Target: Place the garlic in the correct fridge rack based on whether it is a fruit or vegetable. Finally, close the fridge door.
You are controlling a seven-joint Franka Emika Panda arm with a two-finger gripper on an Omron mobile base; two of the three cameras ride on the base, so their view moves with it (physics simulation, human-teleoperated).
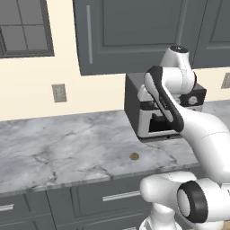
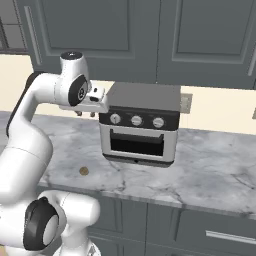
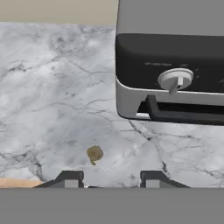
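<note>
Garlic point(image 3: 94, 154) seen lying on marble bench point(image 1: 67, 143), near front edge, left of toaster oven point(image 2: 140, 125), apart from it. Gripper point(image 3: 107, 178) held well above, fingers point(image 3: 70, 178) set apart, nothing held. Bulb judged light, firm, prone to roll; best pinched across its middle.

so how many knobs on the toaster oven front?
3, in a row along the dark panel of the toaster oven: left knob, middle knob, right knob. None seem hidden in the right base view.
</note>
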